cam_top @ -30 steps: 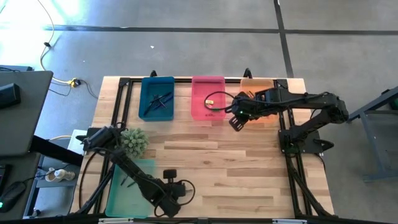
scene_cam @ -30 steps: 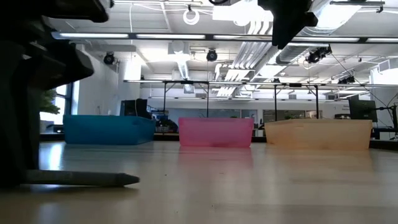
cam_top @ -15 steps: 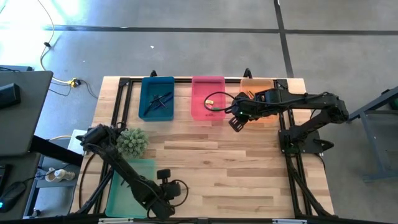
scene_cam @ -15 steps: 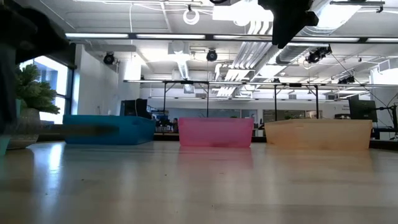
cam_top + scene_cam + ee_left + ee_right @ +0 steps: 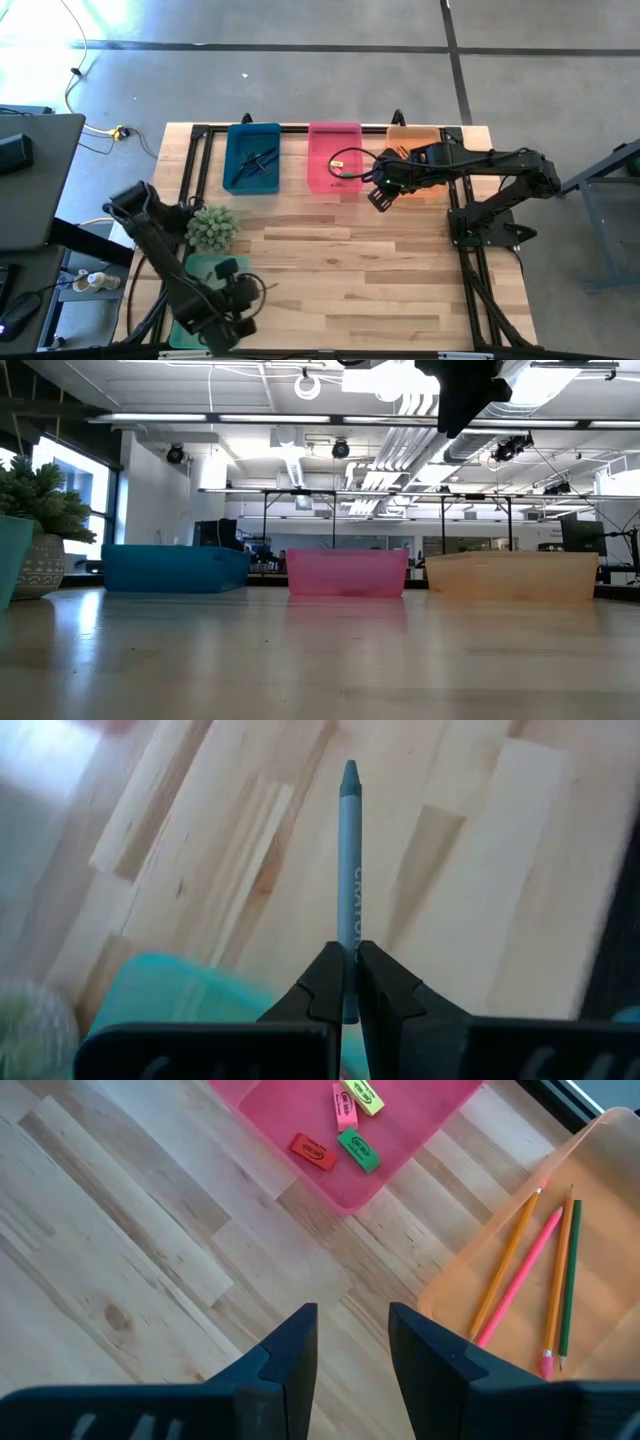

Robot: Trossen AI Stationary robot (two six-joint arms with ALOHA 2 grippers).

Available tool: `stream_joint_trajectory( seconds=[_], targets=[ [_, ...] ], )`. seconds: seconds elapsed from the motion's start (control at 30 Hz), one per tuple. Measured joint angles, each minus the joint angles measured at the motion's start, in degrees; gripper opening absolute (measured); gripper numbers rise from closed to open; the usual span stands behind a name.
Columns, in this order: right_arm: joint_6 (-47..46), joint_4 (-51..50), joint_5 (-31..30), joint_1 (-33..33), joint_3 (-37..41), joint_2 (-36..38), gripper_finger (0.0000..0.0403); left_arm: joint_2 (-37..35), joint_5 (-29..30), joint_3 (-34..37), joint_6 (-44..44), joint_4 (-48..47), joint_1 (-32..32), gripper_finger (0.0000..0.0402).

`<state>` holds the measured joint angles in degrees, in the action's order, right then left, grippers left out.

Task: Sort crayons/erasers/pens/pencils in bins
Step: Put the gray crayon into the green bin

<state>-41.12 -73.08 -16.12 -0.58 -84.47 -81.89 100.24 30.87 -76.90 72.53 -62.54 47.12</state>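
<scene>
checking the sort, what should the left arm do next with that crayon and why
Probably carry on over the green bin and let go. The left gripper is shut on a grey crayon, with the bin's edge just below it. The right gripper waits open between the pink bin and the orange bin.

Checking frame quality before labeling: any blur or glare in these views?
Left wrist view: the grey-blue crayon is sharp, but the teal plastic bin and picture edges smear. Low view: ceiling lights reflect off the wooden tabletop. Right wrist view: crisp throughout.
</scene>
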Motion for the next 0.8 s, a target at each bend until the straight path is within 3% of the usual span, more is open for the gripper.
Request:
stream_joint_trajectory(
  seconds=[0.3, 0.57, 0.8],
  targets=[
    [0.07, 0.03, -0.01, 0.0, 0.0, 0.0, 0.0117, -2.39, -3.68, 1.48, 20.39, -14.66, 9.42, 0.0001],
    [0.04, 0.04, -0.02, 0.0, 0.0, 0.0, 0.0117, -2.33, -10.08, 9.72, 35.66, -8.82, 15.93, 0.0001],
    [0.03, 1.16, -0.02, 0.0, 0.0, 0.0, 0.0117, -2.35, -14.09, 16.12, 39.39, 0.29, 17.21, 0.0001]
  ],
)
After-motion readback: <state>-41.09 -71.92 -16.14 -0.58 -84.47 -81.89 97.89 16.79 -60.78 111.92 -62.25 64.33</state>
